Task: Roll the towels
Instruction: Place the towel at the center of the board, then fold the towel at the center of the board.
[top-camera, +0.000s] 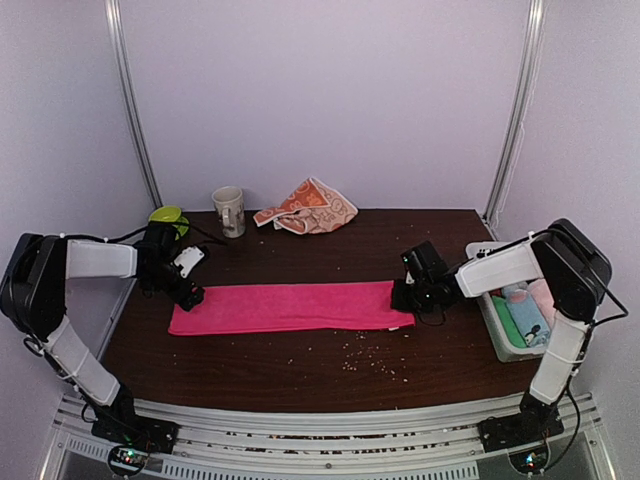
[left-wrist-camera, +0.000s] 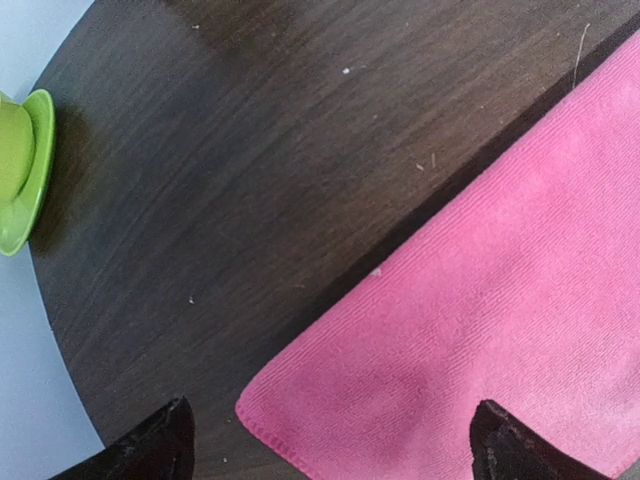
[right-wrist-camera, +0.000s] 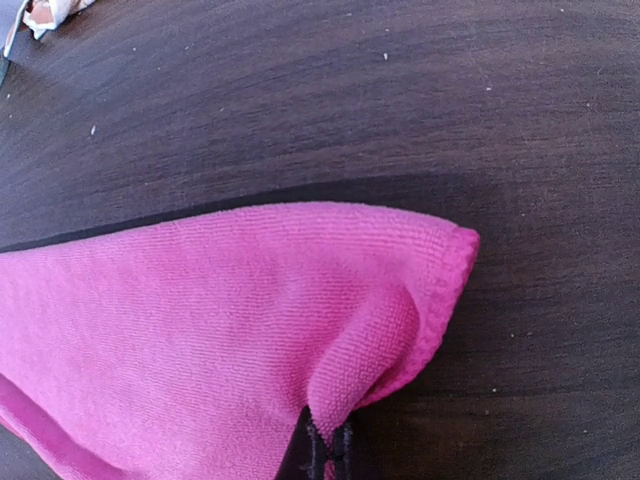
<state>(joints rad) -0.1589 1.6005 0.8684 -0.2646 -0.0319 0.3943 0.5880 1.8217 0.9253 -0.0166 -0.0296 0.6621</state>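
**A:** What is lying nearest on the counter (top-camera: 300, 365)?

**B:** The pink towel (top-camera: 290, 306) is lying flat there, as a long strip between the two arms. Its right end is being pinched by the right claw (right-wrist-camera: 325, 452). The jaws are closed on a small raised fold of the cloth.

**A:** And the left claw (left-wrist-camera: 330, 445)?

**B:** It is being held wide open over the left corner of the strip. Nothing is being gripped by it.

**A:** Which step is being done?

**B:** It is judged that the rolling of the pink towel is only being started, from the right end. No turn of cloth is formed yet.

**A:** What is being called for next?

**B:** Probably the pinched edge is to be lifted and turned over toward the left. The left end is to be kept from sliding.

**A:** And farther back?

**B:** The orange towel (top-camera: 308, 207) is lying crumpled at the far edge, near a mug (top-camera: 229, 211). It is well apart from both claws and is not rolled yet.
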